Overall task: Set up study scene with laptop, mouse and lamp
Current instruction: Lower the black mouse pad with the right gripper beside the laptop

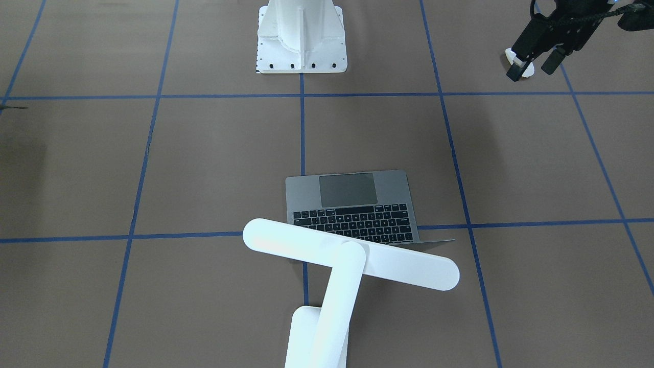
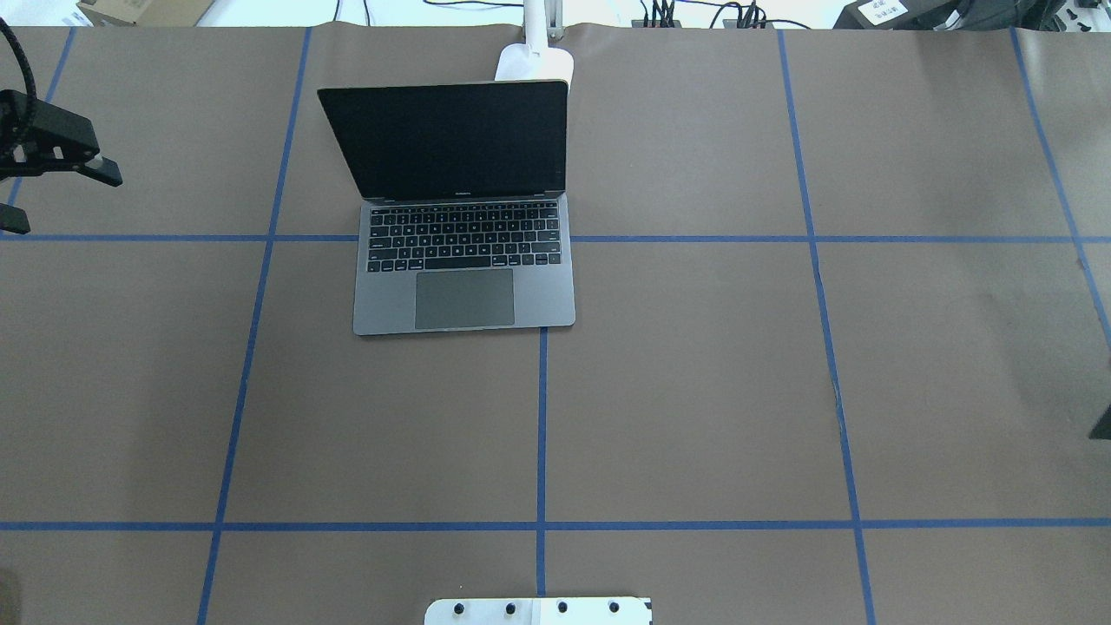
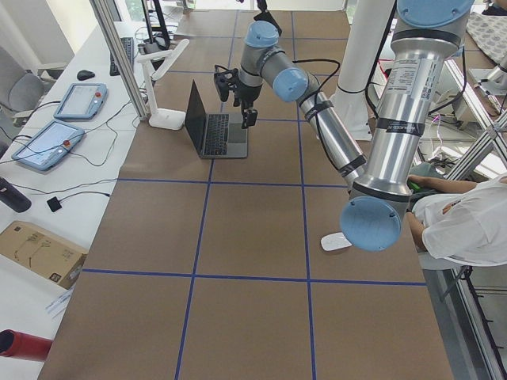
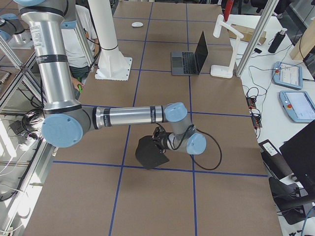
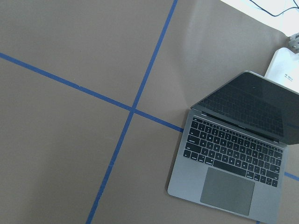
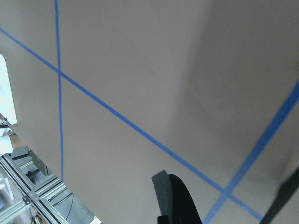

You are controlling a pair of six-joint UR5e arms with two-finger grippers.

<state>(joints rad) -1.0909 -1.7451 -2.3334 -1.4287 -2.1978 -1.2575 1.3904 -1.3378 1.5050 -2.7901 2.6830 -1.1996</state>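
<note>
Taking the tabletop [image 2: 694,391] as a clock seen from the robot's side, with twelve at the far edge, the nearest thing was the white bolted mount [image 1: 301,46] at six. At about eight, near that same edge and well apart from everything else, the mouse [image 3: 337,241] lay flat on the brown surface with nothing touching it. Over at about four, the right gripper [image 4: 157,143] was low over the tabletop with a black mat [image 4: 147,153] tilted at its tip; its jaws pinched the mat. Farther out, just past centre toward eleven, the laptop [image 2: 460,252] sat open, keyboard toward the robot, its dark screen leaning back a little. At nine of the laptop and well apart from it, the left gripper [image 1: 530,71] hung in the air with its fingers spread and nothing between them. In the front view it overlapped the mouse, but the left side view showed it high up and far from it. Farthest, at twelve, the lamp [image 1: 347,276] stood just behind the laptop's lid, base flat on the tabletop, its bar head raised on the slanting arm.
</note>
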